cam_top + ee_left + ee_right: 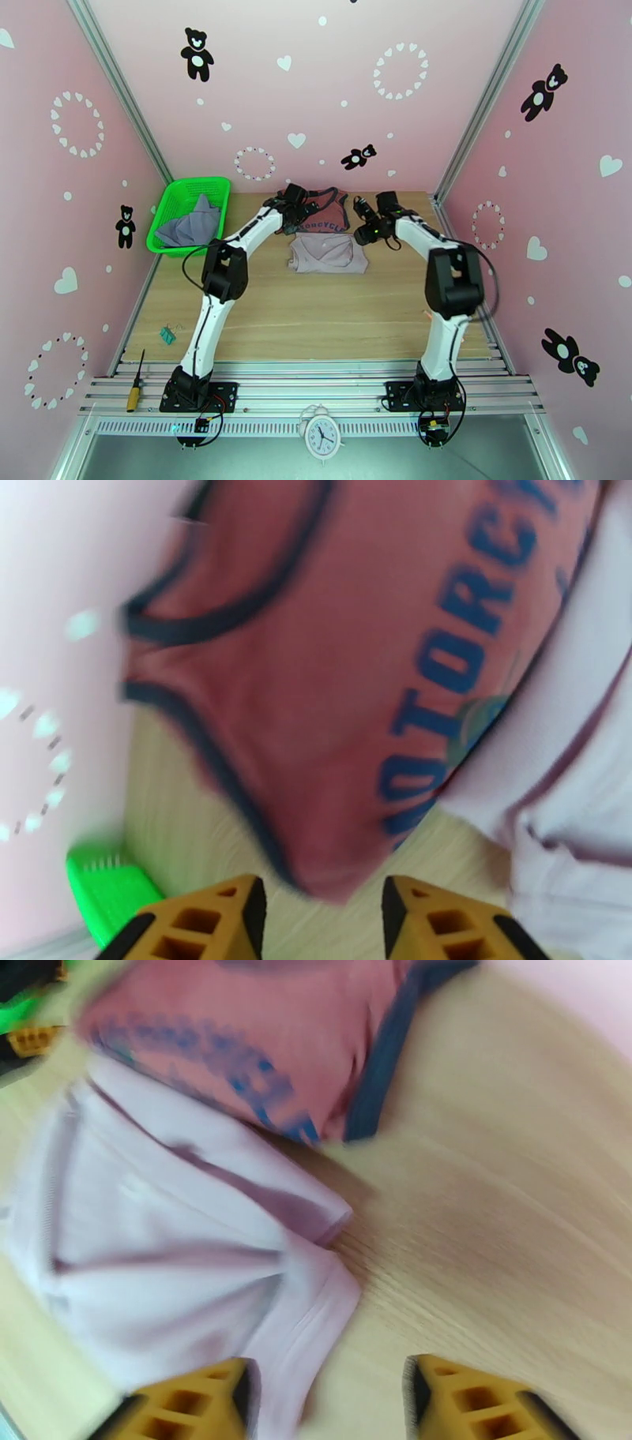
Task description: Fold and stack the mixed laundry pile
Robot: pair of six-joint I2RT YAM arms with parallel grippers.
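1. Screwdriver (134, 383), yellow handle: lies on the aluminium rail at the near left, well apart from the laundry.
2. Green clip (167, 335): on the wooden tabletop (316, 316), near its left edge.
3. Green mesh basket (175, 192): far-left corner of the table, against the pink wall.
4. Grey-lavender shirt (192, 224): crumpled inside the basket, one corner poking above the rim.
5. Left arm (225, 272): reaches from its base toward the far middle of the table.
6. Left gripper (324, 898): poised at the lower left side of the tank top. In the left wrist view its yellow fingers (229, 910) stand spread, with bare table in the gap and the garment's dark-trimmed edge just beyond the tips.
7. Brick-red tank top (325, 215): flat at the far middle of the table, between the two grippers. It has dark trim and lettering across the chest. Its lower edge touches or slightly overlaps the next item.
8. Pale mauve-beige piece (328, 254): folded flat just nearer than the tank top, at the table's centre.
9. White alarm clock (322, 434): on the near rail, between the arm bases.
10. Right gripper (328, 1378): at the right edge of the tank top. In the right wrist view its fingers (450, 1390) are wide apart and grip nothing; the mauve-beige hem lies just beside the left finger.
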